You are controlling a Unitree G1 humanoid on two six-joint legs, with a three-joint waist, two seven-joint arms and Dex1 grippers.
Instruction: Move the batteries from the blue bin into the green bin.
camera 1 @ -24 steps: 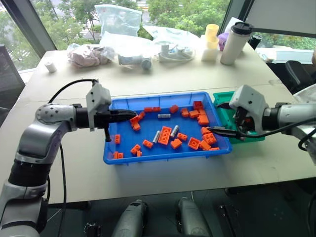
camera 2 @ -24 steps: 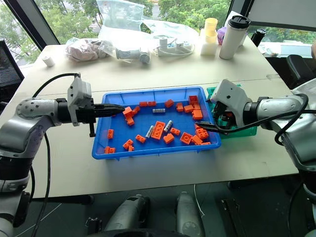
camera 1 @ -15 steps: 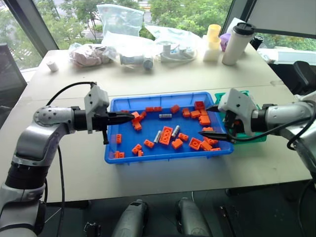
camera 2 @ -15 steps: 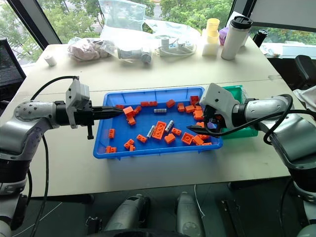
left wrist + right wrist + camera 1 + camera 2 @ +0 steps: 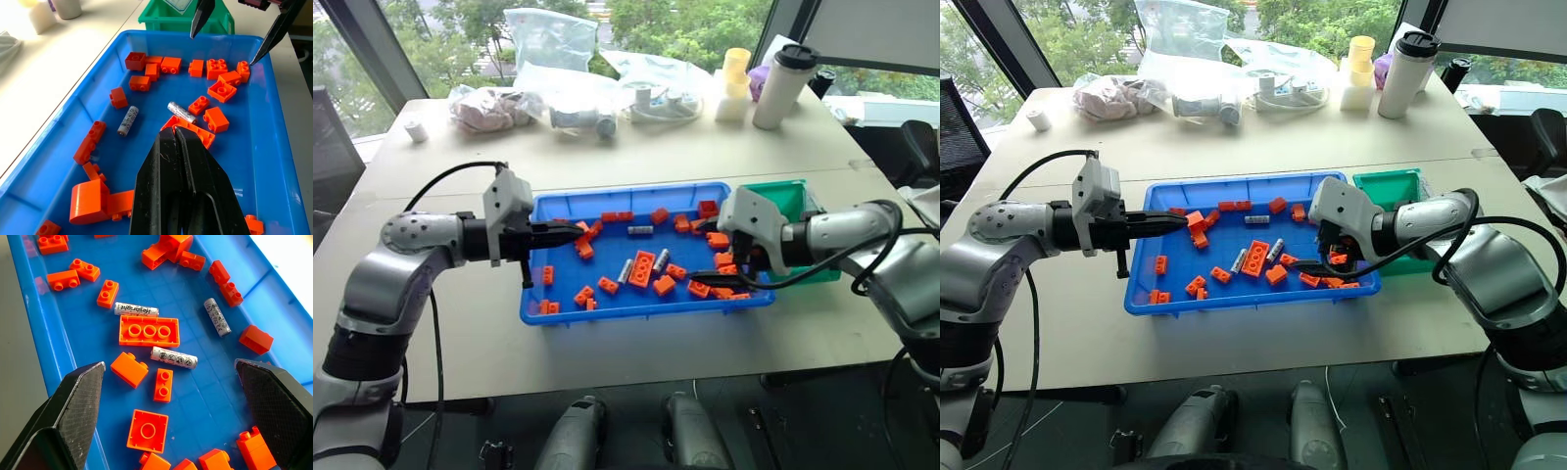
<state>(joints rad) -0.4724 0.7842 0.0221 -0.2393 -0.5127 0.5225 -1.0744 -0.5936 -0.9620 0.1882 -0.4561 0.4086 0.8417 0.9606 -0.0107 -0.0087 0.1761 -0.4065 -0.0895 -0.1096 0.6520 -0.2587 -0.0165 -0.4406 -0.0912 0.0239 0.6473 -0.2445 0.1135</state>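
Head views: the right gripper [image 5: 1317, 257], spread wide, hovers over the blue bin [image 5: 636, 309]; the green bin [image 5: 803, 201] sits just right on the pale tabletop [image 5: 440, 294] by windows.

Left wrist: left gripper [image 5: 176, 131] pressed together.

Right wrist: three batteries [image 5: 174, 357] lie among orange bricks [image 5: 149, 330]; next, I judge, descend and pinch one.

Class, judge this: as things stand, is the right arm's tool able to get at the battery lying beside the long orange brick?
Probably yes. The right tool stands open above the blue bin, and that battery lies uncovered beside the long orange brick, with nothing over it.
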